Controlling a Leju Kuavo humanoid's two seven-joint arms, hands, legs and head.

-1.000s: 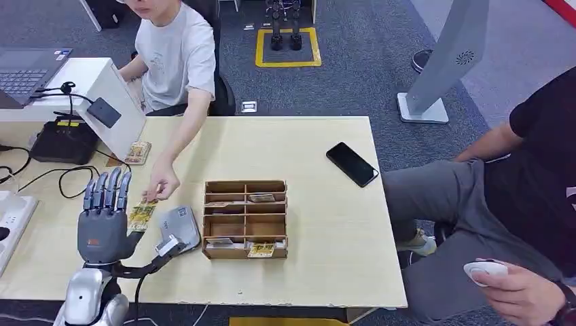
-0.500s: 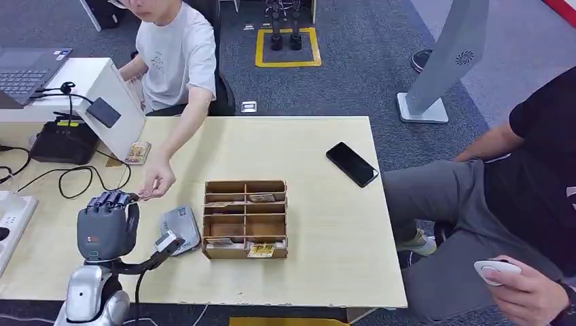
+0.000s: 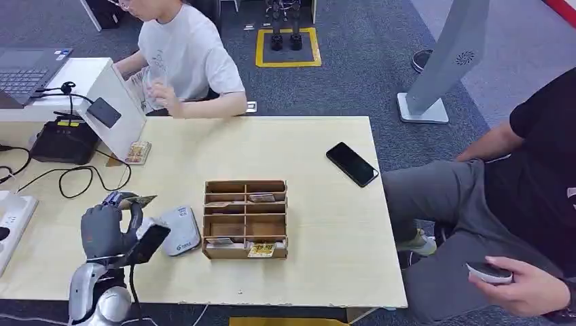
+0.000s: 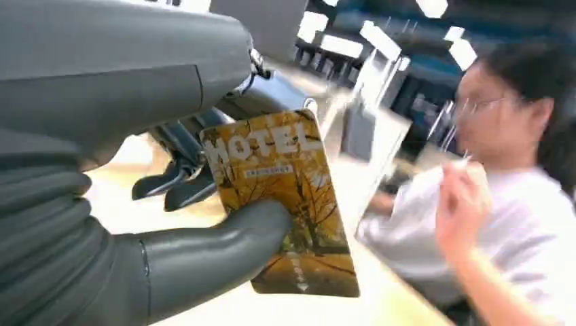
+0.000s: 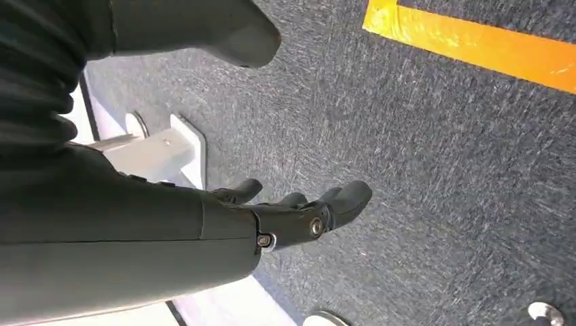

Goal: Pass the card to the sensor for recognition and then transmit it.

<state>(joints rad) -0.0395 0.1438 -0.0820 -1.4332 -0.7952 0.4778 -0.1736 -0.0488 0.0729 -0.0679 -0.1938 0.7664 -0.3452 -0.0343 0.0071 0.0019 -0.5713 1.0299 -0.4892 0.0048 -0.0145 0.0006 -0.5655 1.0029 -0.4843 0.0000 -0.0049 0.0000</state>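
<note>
— When you look down from the head view, where is your card?

— You'll find the hotel card (image 3: 139,200) pinched at the top of your left hand (image 3: 106,229), which is raised above the near left part of the wooden table (image 3: 312,142). The card sticks out of the curled fingers toward the wooden compartment box (image 3: 245,219). Just beside the hand, between it and the box, lies the grey card sensor (image 3: 178,229). A black phone (image 3: 352,164) lies well apart on the far right of the table, and a person in a white T-shirt (image 3: 187,58) sits behind the far edge.

— And from your left wrist?

— You see the card (image 4: 285,197) close up: yellow, autumn trees, the word HOTEL across it. The thick grey thumb (image 4: 224,238) presses on its face while the darker fingers (image 4: 178,178) back it from behind, so the left hand (image 4: 149,204) clamps it firmly. The person (image 4: 502,204) is blurred beyond it.

— What about your right wrist?

— Your right hand (image 5: 272,217) hangs over grey carpet (image 5: 441,163) crossed by a yellow floor stripe (image 5: 475,41). Its fingers are loosely curved and apart, holding nothing.
</note>
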